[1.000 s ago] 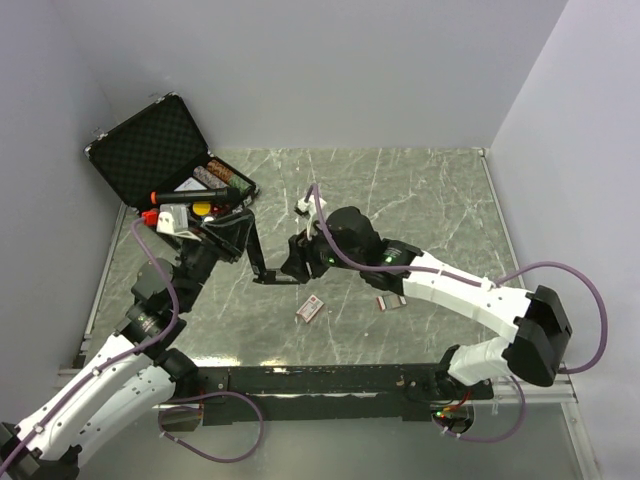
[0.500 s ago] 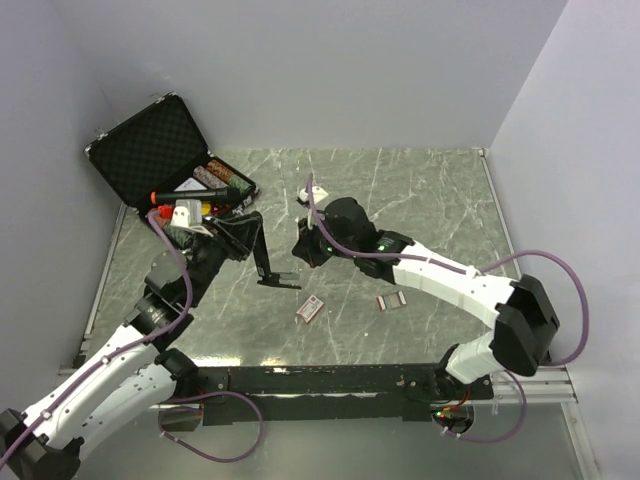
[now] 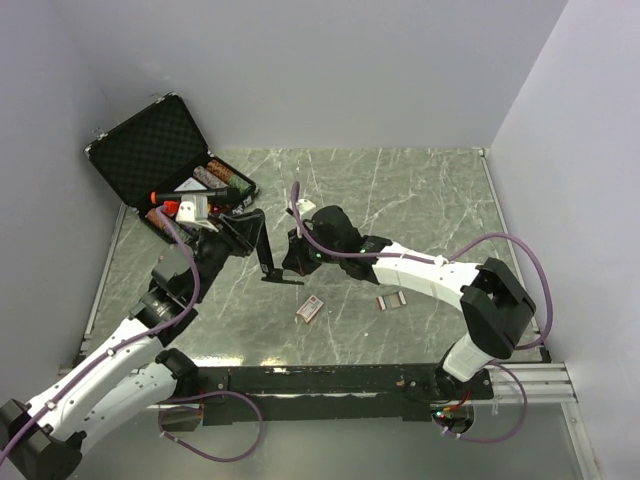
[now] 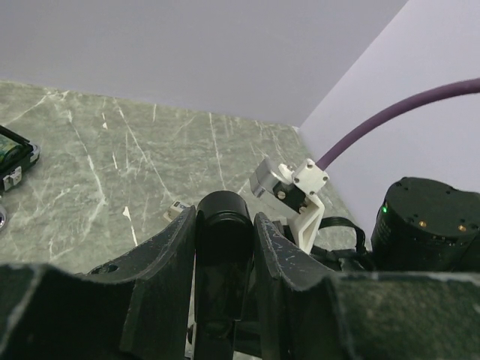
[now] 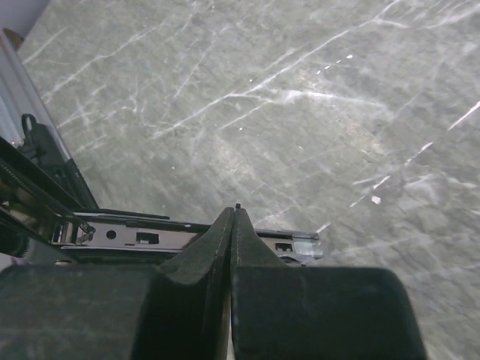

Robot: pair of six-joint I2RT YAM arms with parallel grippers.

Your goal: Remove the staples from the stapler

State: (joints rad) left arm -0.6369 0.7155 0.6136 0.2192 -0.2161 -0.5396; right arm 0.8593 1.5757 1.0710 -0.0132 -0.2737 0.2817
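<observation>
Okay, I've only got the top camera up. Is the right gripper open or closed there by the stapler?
Observer: Closed. The right wrist camera shows the right gripper with its fingers pressed together, tips at the open stapler.
Operator: Is the left one actually gripping it?
Observer: Yes. The left wrist camera shows the left gripper clamped on a rounded black part of the stapler.
Operator: Any staples showing?
Observer: Cannot tell. The right wrist camera shows a metal rail with holes and a small silvery block at its right end.
</observation>
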